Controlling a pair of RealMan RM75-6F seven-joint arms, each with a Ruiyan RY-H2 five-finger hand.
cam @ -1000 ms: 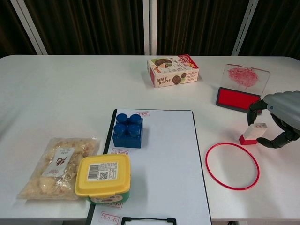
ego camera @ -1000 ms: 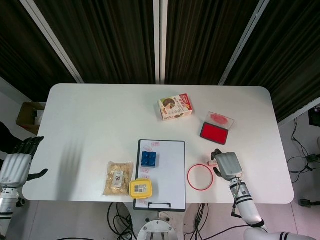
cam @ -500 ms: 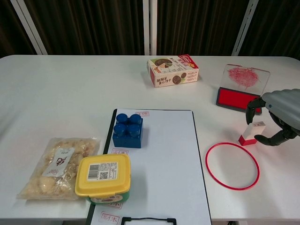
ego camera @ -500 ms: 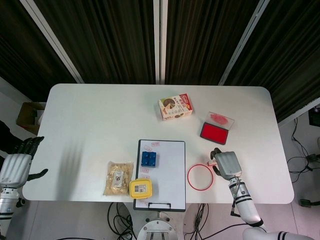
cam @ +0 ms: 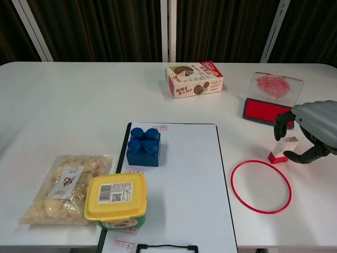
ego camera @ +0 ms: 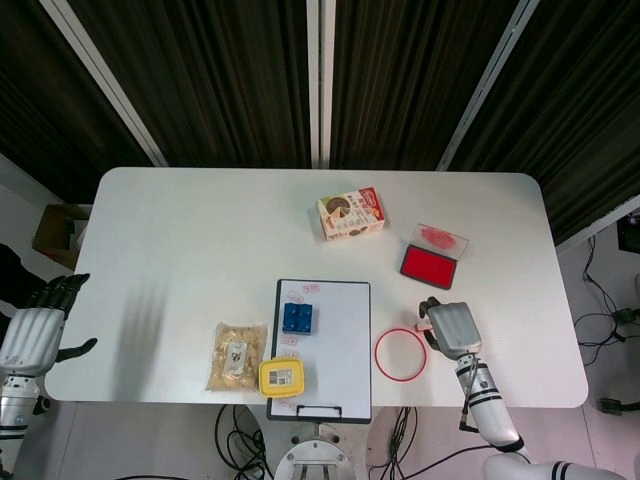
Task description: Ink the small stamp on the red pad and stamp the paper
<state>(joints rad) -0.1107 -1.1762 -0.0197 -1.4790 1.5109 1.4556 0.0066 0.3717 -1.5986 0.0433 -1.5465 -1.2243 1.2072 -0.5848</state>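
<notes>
The small stamp (cam: 282, 150), clear-topped with a red base, leans on the table just above the red ring (cam: 261, 186). My right hand (cam: 309, 130) arches over it, one finger by its top and the thumb by its base, with no firm grip visible. From the head view the stamp (ego camera: 423, 326) peeks out at the left of this hand (ego camera: 452, 328). The red ink pad (cam: 265, 112) lies behind, lid raised. White paper (cam: 184, 179) is on a clipboard at the centre. My left hand (ego camera: 36, 328) hangs with fingers apart, off the table's left edge.
On the paper sit a blue brick (cam: 143, 146) and a yellow-lidded tub (cam: 116, 199). A bag of snacks (cam: 63, 187) lies to the left of the clipboard. A snack box (cam: 194, 79) stands at the back centre.
My right hand has edged slightly left, closer around the stamp. The stamp has shifted a little left. The left hand is unmoved.
</notes>
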